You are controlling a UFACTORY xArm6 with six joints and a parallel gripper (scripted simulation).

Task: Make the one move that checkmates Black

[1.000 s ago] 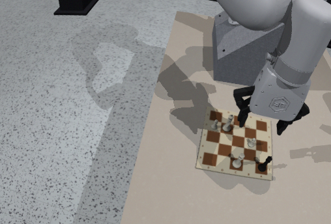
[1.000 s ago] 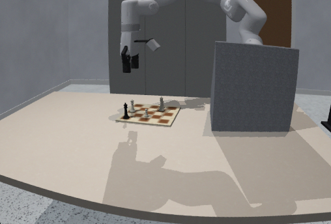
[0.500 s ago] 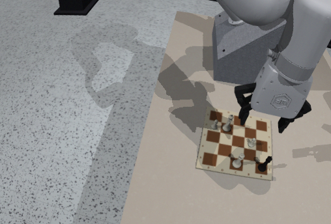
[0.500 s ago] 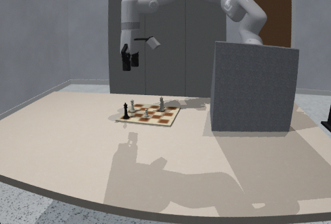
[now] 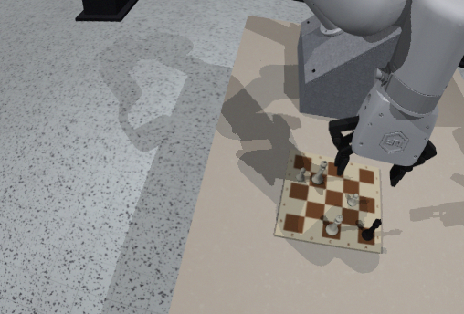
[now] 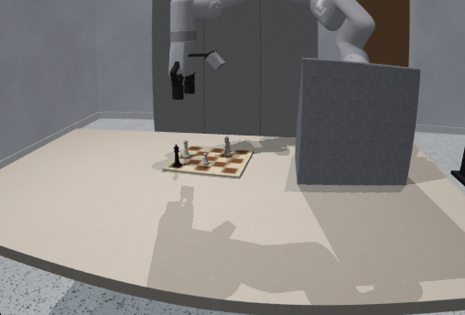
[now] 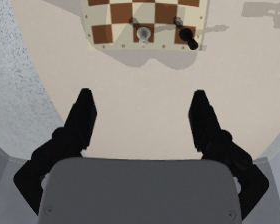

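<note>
Wide apart and empty, my claw (image 6: 182, 85) hangs high above the table, fingers spread to their full reach with nothing between them. Below it lies the small chessboard (image 5: 375, 209), flat on the beige table (image 6: 91, 203), its squares brown and cream. A black king (image 5: 370, 230) stands upright on a corner square at the board's near edge in the top view. Close by on that same edge row, with a square between them, stands a white piece (image 5: 333, 225) with a rounded head. Another small white piece (image 5: 353, 200) sits a row or so further in, toward the middle of the board. One row in from the far edge, two more white pieces stand side by side: a tall one (image 5: 319, 173) and a shorter one (image 5: 301, 174) just beside it. I cannot read the edge letters well enough to name squares. Beyond the board rises the grey pedestal (image 6: 357, 121) that carries my arm, and past the table's edge spreads a speckled floor (image 5: 68, 148).
</note>
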